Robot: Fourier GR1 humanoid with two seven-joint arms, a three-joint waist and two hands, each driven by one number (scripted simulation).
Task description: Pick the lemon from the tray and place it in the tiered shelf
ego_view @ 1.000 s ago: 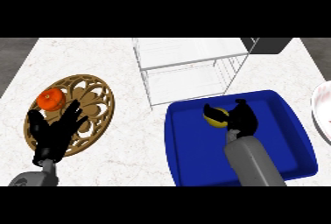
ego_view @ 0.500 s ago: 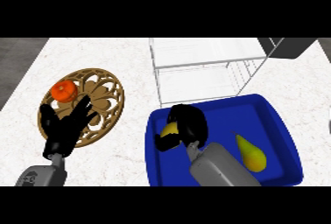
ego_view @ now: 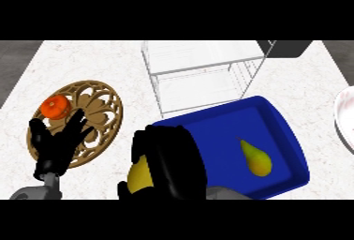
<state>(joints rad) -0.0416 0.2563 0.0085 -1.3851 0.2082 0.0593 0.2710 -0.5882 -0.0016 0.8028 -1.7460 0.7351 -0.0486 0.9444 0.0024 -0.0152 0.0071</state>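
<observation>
At the far left, the left hand (ego_view: 59,143) rests with its fingers straight and spread, pointing up the view; it holds nothing. It lies over the lower part of a round wooden trivet (ego_view: 97,112) with an openwork pattern, which sits on the white marbled counter (ego_view: 117,61). A small orange fruit (ego_view: 55,106) sits on the trivet's upper left part, just above the fingertips and apart from them.

Next to the right, low in the view, the right hand (ego_view: 173,159) comes in from the lower edge with its back to the camera, fingers curled round the lemon (ego_view: 140,174). The lemon's yellow skin shows only at the hand's left side; the rest is hidden behind the fingers. Hand and lemon are at the left end of the blue tray (ego_view: 221,136), covering its near left corner, so I cannot tell whether the lemon touches the tray.

Further right, a yellow-green pear (ego_view: 256,157) lies in the tray, stem end up, well apart from the hand.

Above the tray stands the tiered shelf (ego_view: 200,89), a clear frame with pale levels, its lower right corner just beside the tray's far rim. Nothing lies between the hand and the shelf but bare counter and tray rim. A dark box (ego_view: 285,48) stands at the shelf's upper right, and a white plate (ego_view: 346,117) is cut by the right edge.
</observation>
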